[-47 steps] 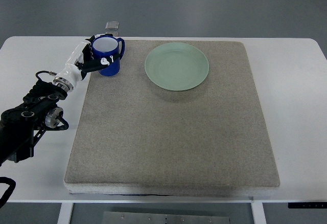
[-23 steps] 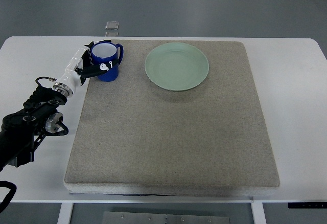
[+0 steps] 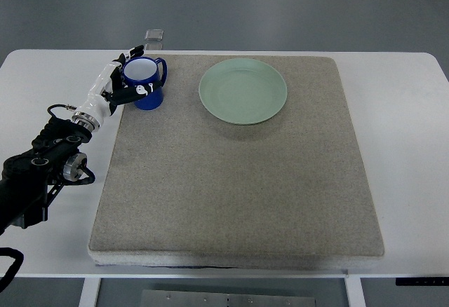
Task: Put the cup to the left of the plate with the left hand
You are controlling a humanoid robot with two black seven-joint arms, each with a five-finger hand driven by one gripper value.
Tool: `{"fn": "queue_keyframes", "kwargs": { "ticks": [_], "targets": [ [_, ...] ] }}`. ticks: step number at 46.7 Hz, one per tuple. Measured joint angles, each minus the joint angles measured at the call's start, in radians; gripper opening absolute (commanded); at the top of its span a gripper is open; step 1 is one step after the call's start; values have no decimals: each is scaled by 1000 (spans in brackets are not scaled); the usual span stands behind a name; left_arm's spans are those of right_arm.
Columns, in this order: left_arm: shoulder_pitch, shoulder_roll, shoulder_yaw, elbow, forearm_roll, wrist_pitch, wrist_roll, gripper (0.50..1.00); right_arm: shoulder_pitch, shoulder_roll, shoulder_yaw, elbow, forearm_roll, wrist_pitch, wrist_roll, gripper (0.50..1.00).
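Note:
A blue cup (image 3: 146, 83) with a white inside stands upright on the grey mat (image 3: 238, 181), near its far left corner, handle turned to the right. The pale green plate (image 3: 243, 90) lies on the mat to the cup's right, a gap between them. My left hand (image 3: 125, 83) comes in from the left edge and wraps the cup's left side, fingers opened around it. The right arm does not show.
The mat covers most of a white table (image 3: 400, 111). A small clear object (image 3: 154, 35) lies past the table's far edge, just behind the cup. The left arm's dark forearm (image 3: 42, 163) stretches over the table's left strip.
The cup has come down and slightly left in my left hand, from a raised, tilted pose to standing on the mat. The hand has opened around it.

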Motion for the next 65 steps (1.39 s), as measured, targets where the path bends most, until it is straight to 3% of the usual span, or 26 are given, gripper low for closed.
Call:
{"fn": "queue_keyframes", "kwargs": {
  "ticks": [12, 26, 46, 65],
  "targets": [
    [0, 0, -2, -9, -22, 4, 0, 994, 0, 0, 0, 0, 0, 0, 0, 934],
    [0, 16, -12, -89, -97, 2, 0, 994, 0, 0, 0, 0, 0, 0, 0, 934],
    [-12, 74, -191, -182, -107, -12, 2, 994, 0, 0, 0, 0, 0, 0, 0, 934],
    [-120, 70, -209, -169, -364, -15, 55, 988, 0, 0, 0, 0, 0, 0, 0, 934]
  ]
}}
